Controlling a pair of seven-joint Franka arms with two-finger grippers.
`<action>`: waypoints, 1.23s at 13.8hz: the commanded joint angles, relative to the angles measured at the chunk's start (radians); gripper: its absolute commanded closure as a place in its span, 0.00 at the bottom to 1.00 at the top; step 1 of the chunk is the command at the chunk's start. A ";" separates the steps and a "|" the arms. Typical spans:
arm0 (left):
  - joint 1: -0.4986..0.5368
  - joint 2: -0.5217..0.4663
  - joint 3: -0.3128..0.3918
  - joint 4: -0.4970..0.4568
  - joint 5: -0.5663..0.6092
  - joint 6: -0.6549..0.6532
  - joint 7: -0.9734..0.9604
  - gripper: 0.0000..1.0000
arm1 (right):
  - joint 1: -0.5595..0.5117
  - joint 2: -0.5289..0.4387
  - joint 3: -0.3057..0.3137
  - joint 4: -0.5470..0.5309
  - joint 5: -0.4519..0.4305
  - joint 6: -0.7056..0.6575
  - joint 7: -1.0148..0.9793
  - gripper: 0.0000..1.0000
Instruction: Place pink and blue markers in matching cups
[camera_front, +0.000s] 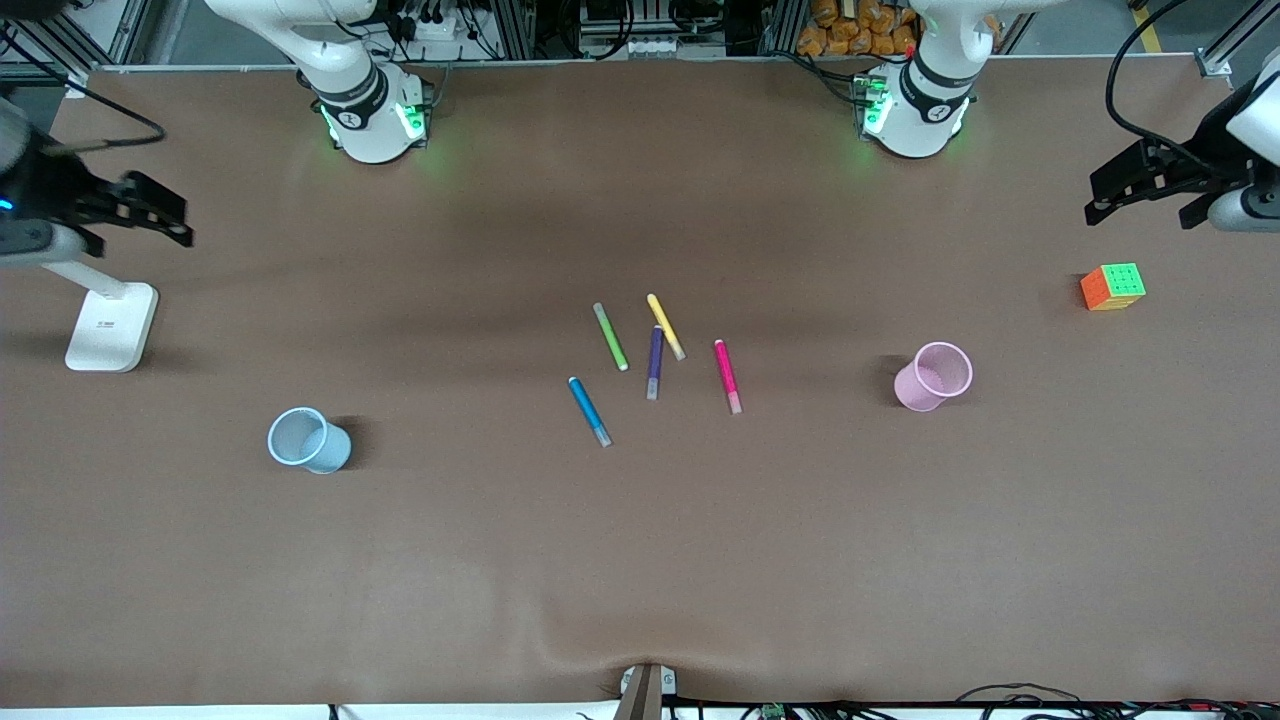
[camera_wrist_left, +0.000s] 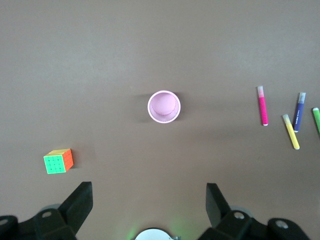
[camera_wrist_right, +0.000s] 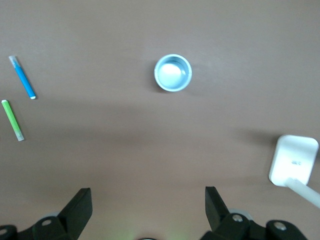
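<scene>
Lying on the desk (camera_front: 640, 560): five pens, namely one blue (camera_front: 590, 411), one pink (camera_front: 727, 376), one purple (camera_front: 655, 362), one green (camera_front: 610, 336), one yellow (camera_front: 666, 326). Standing: two cups, blue (camera_front: 309, 440) and pink (camera_front: 933, 376); one cube (camera_front: 1112, 287); one white stand (camera_front: 110, 322).

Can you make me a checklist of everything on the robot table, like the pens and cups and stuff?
Surface: brown table, slightly rippled at the edge nearest the front camera.
Job's things: pink marker and blue marker lie flat mid-table, neither in a cup. Pink cup stands toward the left arm's end, blue cup toward the right arm's end; nothing seen inside either.
Clutter: green marker, yellow marker, purple marker, colour cube, white stand.
Grippers: left pincer open, in the air above the table at the left arm's end. Right pincer open, above the white stand's end.
Cables: black cable by the left arm.
Surroundings: metal frames and clutter along the robots' edge.
</scene>
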 joint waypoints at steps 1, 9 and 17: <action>-0.003 0.020 0.002 0.030 -0.013 -0.025 0.002 0.00 | 0.058 0.075 -0.002 0.015 0.017 0.039 0.006 0.00; 0.000 0.034 0.002 0.027 -0.013 -0.027 0.002 0.00 | 0.234 0.282 0.000 0.016 0.088 0.254 0.000 0.00; -0.009 0.134 -0.001 0.028 -0.016 -0.030 0.004 0.00 | 0.420 0.509 -0.002 0.042 0.116 0.524 0.001 0.00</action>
